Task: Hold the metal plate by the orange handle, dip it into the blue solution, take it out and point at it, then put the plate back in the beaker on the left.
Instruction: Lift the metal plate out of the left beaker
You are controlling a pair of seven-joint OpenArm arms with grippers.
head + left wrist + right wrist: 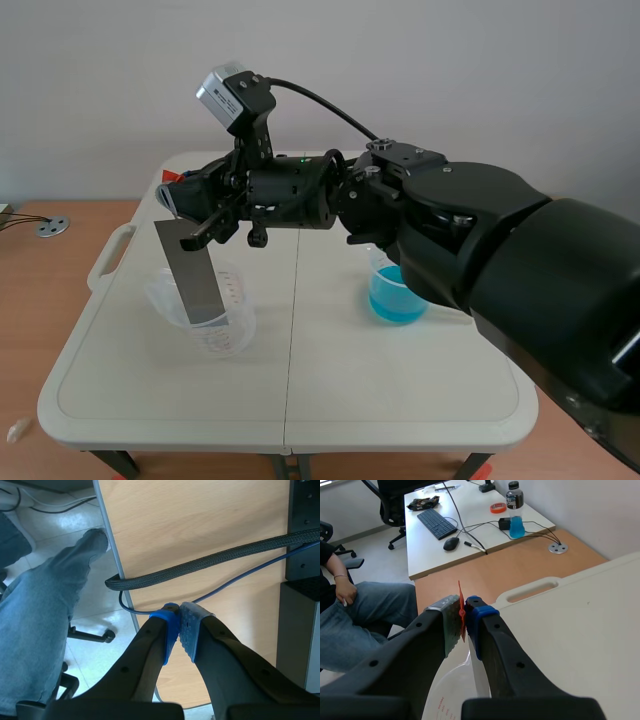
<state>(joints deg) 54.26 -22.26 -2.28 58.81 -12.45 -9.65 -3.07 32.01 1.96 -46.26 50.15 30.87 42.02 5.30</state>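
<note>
Metal plate point(190, 272) hangs near-vertical, lower end in the left beaker point(222, 325); right gripper point(463, 614), directly above, clenched on its orange handle point(460, 600).

Soft, even light falls from above on my table point(300, 400), bright enough that its white top reads uniformly pale. The shadows on the table are faint and blurred at the edges, one around the foot of the beaker point(215, 335) on its left side. The metal plate point(190, 270) above that side looks a dull, matt grey. My right arm point(500, 240), over the table's right half, carries a mild sheen on its black shell. The wall point(450, 80) beyond the table is evenly lit.
</note>
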